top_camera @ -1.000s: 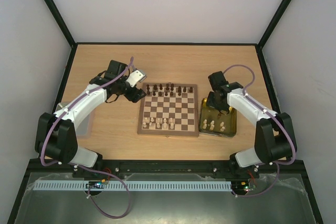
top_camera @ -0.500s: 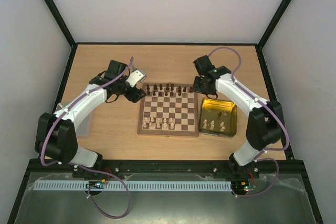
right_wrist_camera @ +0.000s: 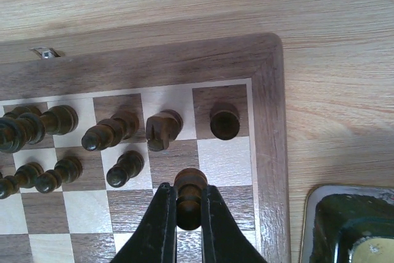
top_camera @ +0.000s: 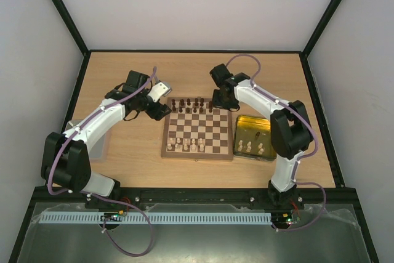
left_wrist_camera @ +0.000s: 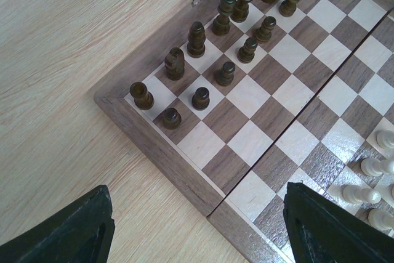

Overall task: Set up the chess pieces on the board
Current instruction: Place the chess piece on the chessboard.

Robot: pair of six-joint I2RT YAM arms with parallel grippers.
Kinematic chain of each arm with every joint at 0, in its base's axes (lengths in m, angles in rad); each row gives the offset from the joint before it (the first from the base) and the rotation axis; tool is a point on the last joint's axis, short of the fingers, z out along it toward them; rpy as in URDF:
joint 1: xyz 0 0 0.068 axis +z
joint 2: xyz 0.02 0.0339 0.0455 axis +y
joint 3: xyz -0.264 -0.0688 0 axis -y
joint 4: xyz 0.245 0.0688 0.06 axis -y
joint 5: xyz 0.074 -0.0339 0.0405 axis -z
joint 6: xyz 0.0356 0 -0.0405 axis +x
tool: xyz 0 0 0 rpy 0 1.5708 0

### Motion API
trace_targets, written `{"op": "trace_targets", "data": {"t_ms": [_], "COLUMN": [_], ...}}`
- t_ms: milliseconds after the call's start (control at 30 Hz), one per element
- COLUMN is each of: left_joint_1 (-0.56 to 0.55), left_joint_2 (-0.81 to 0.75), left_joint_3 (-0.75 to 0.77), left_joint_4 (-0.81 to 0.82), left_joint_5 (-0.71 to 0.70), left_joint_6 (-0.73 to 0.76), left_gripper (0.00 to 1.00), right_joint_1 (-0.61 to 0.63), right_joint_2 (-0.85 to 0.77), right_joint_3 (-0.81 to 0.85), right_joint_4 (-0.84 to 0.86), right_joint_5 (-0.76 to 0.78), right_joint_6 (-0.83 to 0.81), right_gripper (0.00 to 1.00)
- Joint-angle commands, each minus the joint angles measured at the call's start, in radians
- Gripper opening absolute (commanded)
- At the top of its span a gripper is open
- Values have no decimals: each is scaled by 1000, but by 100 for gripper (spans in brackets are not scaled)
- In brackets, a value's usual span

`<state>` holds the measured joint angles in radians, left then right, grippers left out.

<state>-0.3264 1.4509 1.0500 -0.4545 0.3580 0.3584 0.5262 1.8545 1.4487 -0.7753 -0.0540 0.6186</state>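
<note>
- Pawn of dark turned wood is clamped between the narrow jaws of the right gripper; its long axis is aligned with the fingers; it is held above the second row, near the far right corner of the board
- the right arm is bent inward past the shiny gold tray
- the left gripper is held wide and empty over the far left corner, near upright dark pieces

Pale wood-grain table between plain white walls, black frame edges
</note>
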Motion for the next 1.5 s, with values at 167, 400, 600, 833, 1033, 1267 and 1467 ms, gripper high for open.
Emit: {"op": "trace_targets", "data": {"t_ms": [167,400,600,833,1033,1267,1467], "left_joint_1": [1,0,0,0,1,1,1], "left_joint_2": [6,7,7,1,2,6,9], "left_joint_3": [-3,-3,-4,-6,-6,-6,-4], "left_joint_4": [5,3,4,5,5,7,6], "left_joint_5": [1,1,0,-1,-2,-2,0], "left_joint_6": [4,6,7,7,7,7,7], "left_gripper": [76,76,76,76,76,76,76], "right_joint_1": [19,24,26,26,28,28,28], "right_joint_2": [42,60,73,93,113,119,118], "right_joint_3": [39,24,22,25,28,33,47], "right_joint_4": [-13,5,17,22,29,31,23], "right_joint_5": [-1,-6,-12,-10,-11,-11,-13], "right_joint_6": [8,9,10,8,8,5,4], "right_gripper": [2,2,2,2,2,2,5]}}
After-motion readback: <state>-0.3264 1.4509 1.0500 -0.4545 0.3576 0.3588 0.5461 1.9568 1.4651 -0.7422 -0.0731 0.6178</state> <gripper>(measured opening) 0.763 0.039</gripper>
